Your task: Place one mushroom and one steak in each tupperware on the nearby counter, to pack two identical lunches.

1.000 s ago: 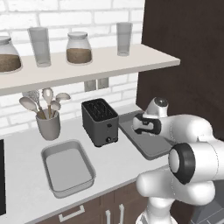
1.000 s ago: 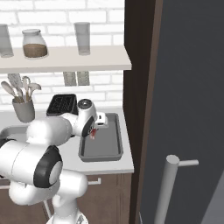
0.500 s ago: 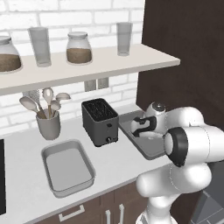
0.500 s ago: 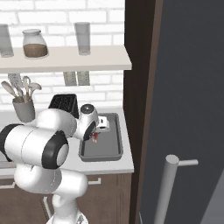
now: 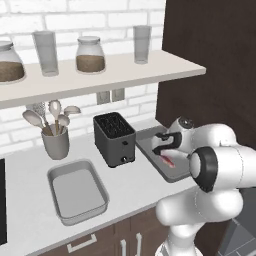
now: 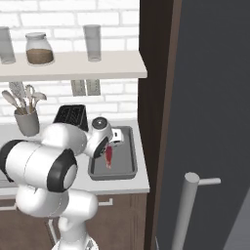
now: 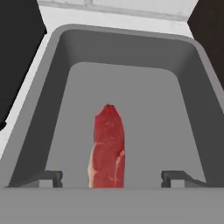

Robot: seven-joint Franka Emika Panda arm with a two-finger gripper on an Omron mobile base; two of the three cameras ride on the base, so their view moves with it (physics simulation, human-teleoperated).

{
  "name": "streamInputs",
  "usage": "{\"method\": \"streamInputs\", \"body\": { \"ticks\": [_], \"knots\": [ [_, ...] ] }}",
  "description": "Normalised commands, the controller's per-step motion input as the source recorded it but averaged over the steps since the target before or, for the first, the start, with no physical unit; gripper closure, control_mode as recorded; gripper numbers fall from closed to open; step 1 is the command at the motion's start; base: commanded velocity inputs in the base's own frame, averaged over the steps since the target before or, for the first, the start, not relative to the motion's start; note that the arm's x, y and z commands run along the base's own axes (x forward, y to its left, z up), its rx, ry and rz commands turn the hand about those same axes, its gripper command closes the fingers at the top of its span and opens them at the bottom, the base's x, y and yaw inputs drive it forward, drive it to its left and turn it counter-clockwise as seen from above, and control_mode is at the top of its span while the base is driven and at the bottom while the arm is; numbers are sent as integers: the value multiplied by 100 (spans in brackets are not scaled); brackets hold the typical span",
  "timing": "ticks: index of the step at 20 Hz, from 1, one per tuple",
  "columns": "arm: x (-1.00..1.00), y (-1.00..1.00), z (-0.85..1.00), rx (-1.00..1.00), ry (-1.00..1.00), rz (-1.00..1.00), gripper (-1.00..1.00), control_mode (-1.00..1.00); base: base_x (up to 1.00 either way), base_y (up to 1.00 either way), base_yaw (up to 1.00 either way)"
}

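While the gripper (image 7: 111,178) hangs over the right tray (image 7: 192,100), its two finger tips (image 7: 51,177) stand wide apart at the bottom of the hand view, so it's let go, not clamped on anything. The steak (image 7: 108,148) sits between those tips without touching either, running from bottom center up toward the middle of the frame, lying on the tray floor.

From the left base view the gripper (image 5: 164,145) is at center right, just above the tray (image 5: 150,136), with the steak (image 5: 168,160) as a small red strip right below it. In the right base view the gripper (image 6: 113,139) is around the middle, and the steak (image 6: 108,157) is a red strip in the left half of the tray (image 6: 128,161), which sits at the desk's (image 6: 139,181) right end next to the dark tall cabinet (image 6: 158,97).

Further out in the left base view: black toaster (image 5: 114,138) just left of that tray, then the second tray (image 5: 77,190) at lower left with a bare floor. A grey cup of utensils (image 5: 55,135) is behind it near the brick wall. Up top, the shelf (image 5: 100,75) holds jars (image 5: 90,54) and glasses (image 5: 142,43).
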Motion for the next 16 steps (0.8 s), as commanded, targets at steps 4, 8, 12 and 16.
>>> {"method": "streamInputs", "body": {
  "ticks": [4,8,12,16],
  "knots": [
    [-32,13,83,-2,-6,0,-100,-100,0,0,0],
    [-90,34,77,-4,-1,0,-100,-100,0,0,0],
    [-99,49,58,3,-14,0,-100,-100,0,0,0],
    [-99,40,48,15,-13,0,-100,-100,0,0,0]
  ]
}}
